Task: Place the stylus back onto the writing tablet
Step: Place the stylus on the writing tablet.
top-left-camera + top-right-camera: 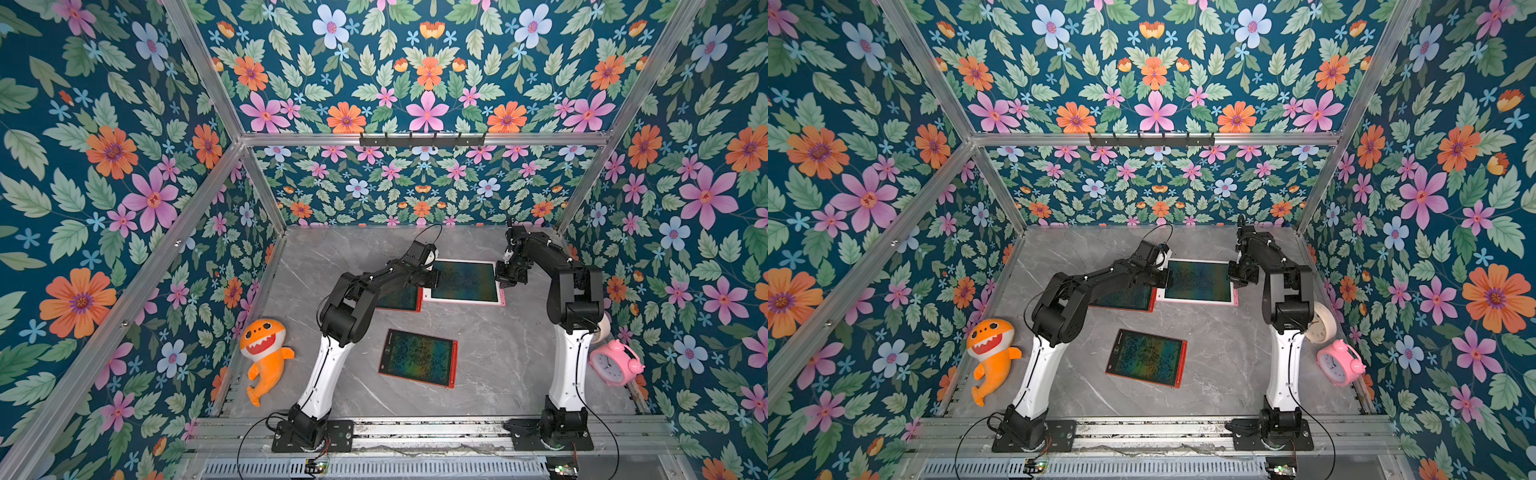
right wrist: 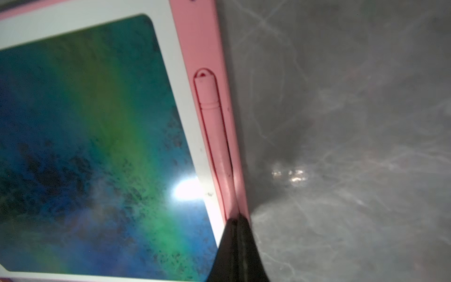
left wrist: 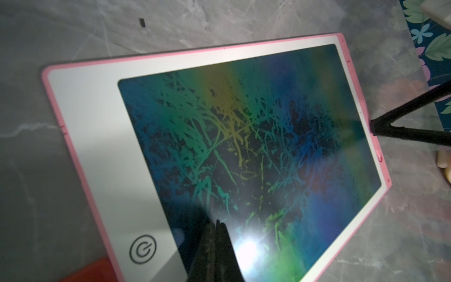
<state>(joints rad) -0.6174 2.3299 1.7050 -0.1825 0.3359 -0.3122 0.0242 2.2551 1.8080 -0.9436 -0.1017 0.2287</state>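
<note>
Right gripper [image 2: 236,221]: fingers pressed together, tip bearing on the slim pink plastic stylus [image 2: 211,117]. It lay just ahead, nearly seated in the edge slot of the pink-framed writing tablet [image 2: 192,34]. Left gripper [image 3: 216,223] was closed too, over the screen. Stylus judged light, stiff, slick; best pinched mid-barrel.

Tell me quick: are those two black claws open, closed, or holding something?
Left gripper: closed, empty, above the pink-framed writing tablet.
Right gripper: closed, empty, tip at the pink plastic stylus in its slot.
</note>
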